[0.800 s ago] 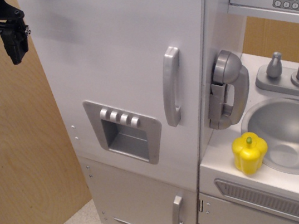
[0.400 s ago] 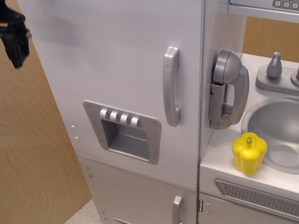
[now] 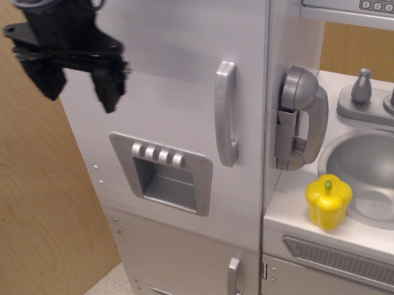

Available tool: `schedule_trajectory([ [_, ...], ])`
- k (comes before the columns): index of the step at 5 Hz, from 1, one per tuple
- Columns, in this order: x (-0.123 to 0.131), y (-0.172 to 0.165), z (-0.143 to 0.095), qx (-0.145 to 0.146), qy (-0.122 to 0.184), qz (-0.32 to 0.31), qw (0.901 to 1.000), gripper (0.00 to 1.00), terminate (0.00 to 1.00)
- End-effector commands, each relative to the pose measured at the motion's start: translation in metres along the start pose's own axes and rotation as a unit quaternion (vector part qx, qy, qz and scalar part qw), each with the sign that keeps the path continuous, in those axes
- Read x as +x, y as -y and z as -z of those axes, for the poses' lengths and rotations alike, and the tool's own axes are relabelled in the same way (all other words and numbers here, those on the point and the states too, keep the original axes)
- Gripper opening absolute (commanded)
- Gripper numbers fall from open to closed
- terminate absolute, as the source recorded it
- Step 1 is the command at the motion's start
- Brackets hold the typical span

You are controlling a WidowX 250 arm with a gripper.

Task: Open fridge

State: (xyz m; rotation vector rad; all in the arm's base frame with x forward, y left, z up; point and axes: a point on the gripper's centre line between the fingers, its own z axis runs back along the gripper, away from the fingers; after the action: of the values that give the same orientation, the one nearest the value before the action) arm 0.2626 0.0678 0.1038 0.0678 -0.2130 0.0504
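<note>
The fridge (image 3: pixel 165 85) stands left of centre, its door shut, curved handle (image 3: pixel 226 113) at its right edge above the dispenser panel (image 3: pixel 163 171). The gripper (image 3: pixel 77 82) hangs at its upper left, jaws spread, holding nothing. Right, the sink (image 3: pixel 386 175) holds nothing; a yellow pepper (image 3: pixel 330 201) sits on its near rim.

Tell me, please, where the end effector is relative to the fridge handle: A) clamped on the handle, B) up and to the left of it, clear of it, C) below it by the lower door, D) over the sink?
B: the open end effector hangs upper left of the handle, not touching it.
</note>
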Motion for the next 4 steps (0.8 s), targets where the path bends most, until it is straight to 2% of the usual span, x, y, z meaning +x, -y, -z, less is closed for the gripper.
schedule_trajectory([
  [1, 0.012, 0.065, -0.003, -0.002, 0.022, 0.023, 0.9995, 1.0, 0.0],
  [2, 0.023, 0.089, 0.002, -0.005, 0.006, 0.019, 0.9998, 1.0, 0.0],
  [3, 0.035, 0.105, 0.009, -0.016, 0.013, 0.015, 0.9997, 1.0, 0.0],
  [4, 0.041, 0.111, 0.016, -0.013, 0.047, 0.01, 0.9988, 1.0, 0.0],
])
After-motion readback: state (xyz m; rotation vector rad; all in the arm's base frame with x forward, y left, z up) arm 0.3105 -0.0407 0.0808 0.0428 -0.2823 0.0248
